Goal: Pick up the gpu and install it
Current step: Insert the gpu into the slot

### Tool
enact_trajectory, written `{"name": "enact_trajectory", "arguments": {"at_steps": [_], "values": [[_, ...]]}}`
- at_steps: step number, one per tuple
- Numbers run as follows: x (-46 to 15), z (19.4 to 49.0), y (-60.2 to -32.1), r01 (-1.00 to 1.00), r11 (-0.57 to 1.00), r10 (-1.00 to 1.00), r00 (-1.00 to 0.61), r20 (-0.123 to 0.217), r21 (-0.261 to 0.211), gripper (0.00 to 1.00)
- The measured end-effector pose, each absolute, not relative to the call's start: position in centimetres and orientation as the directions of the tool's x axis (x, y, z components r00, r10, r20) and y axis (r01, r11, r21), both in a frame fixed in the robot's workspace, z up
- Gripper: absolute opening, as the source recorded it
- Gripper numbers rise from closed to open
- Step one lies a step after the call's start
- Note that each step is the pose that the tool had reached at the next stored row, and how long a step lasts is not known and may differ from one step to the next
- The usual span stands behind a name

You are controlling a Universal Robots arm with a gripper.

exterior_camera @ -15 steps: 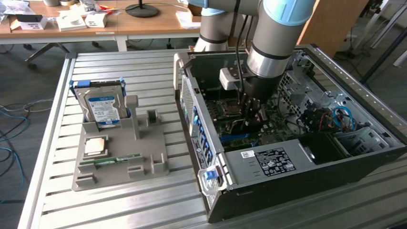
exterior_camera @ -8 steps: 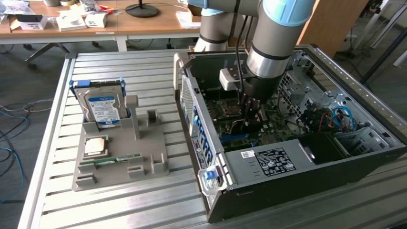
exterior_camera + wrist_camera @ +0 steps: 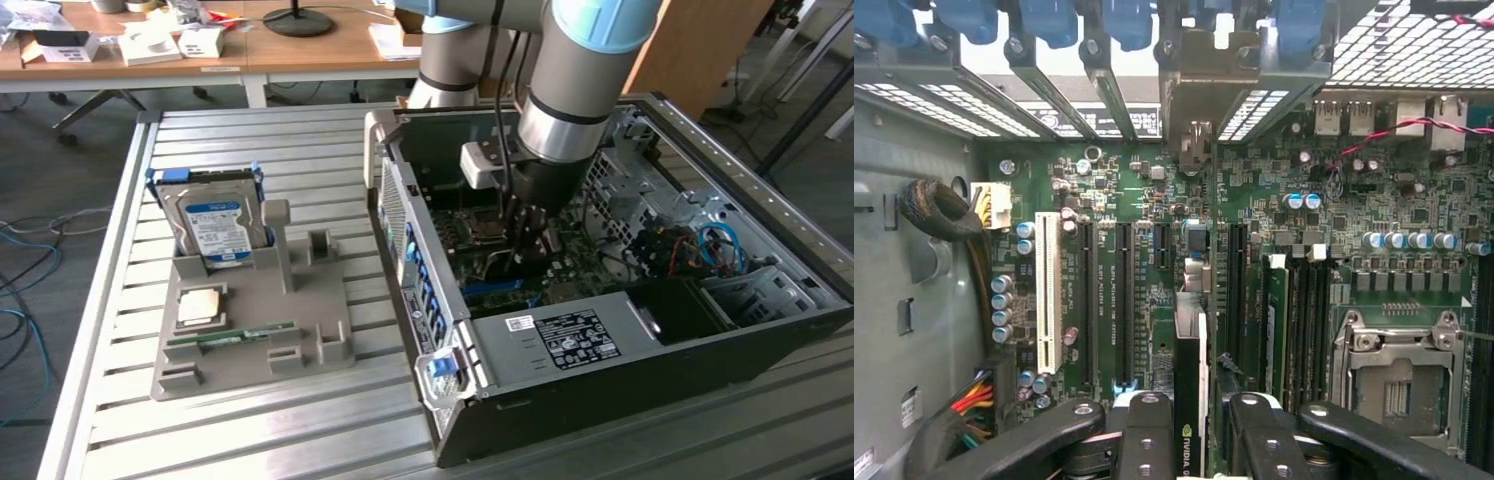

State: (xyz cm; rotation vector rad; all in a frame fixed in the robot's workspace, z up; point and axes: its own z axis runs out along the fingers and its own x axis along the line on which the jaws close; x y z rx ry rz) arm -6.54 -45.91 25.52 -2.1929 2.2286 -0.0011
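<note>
In the wrist view the gpu (image 3: 1192, 360) stands edge-on between my gripper (image 3: 1199, 440) and the motherboard (image 3: 1144, 200). It is a thin dark card with a green logo near my fingers (image 3: 1146, 432). Its metal bracket (image 3: 1199, 95) reaches the rear slot openings of the case. The gripper is open around the card's upper edge. The card runs along the black expansion slots (image 3: 1124, 300); whether it is seated I cannot tell. In the exterior view my gripper (image 3: 527, 245) is deep inside the open computer case (image 3: 641, 340).
A white slot (image 3: 1047, 305), cables (image 3: 974, 395) and the CPU socket (image 3: 1399, 385) surround the card. Outside the case, a grey holder (image 3: 314, 350) carries a hard drive (image 3: 220, 225), a CPU (image 3: 200, 305) and a RAM stick (image 3: 247, 335) on the slatted table (image 3: 200, 420).
</note>
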Motion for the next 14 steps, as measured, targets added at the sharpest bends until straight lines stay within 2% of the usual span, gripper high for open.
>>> {"name": "enact_trajectory", "arguments": {"at_steps": [14], "values": [[-6.67,25.68,-45.91,-1.0,0.016,-1.0,-0.016,-0.01,-0.011,0.26]]}}
